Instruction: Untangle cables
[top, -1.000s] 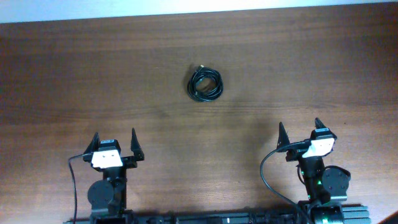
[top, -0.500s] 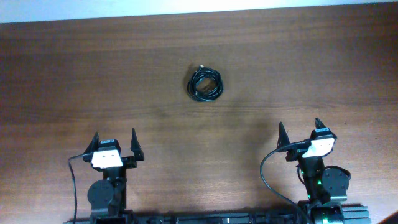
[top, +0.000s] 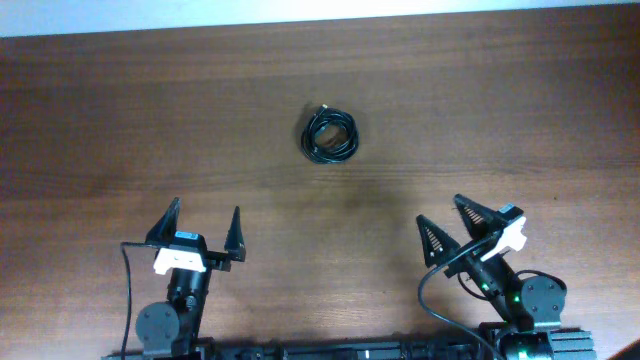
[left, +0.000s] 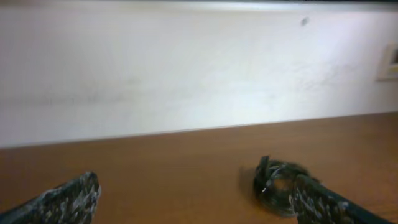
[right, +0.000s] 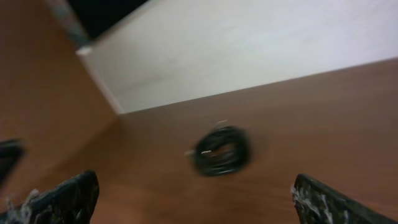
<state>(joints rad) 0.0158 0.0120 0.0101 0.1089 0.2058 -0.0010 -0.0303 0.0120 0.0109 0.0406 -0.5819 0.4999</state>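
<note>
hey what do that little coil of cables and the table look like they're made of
The cables: thin black cords wound into a tight coil, so likely a flexible rubber or plastic jacket with a faint sheen. A small pale glint at one end hints at a metal plug tip, but it is too small to be sure.
The table: reddish-brown with streaky grain and a matte finish. It could be wood, veneer or laminate.

Your left fingers (top: 234, 235) have advanced farther out and a little to the right, while your right fingers (top: 433, 240) have moved left and swung to point diagonally far-left.
</note>
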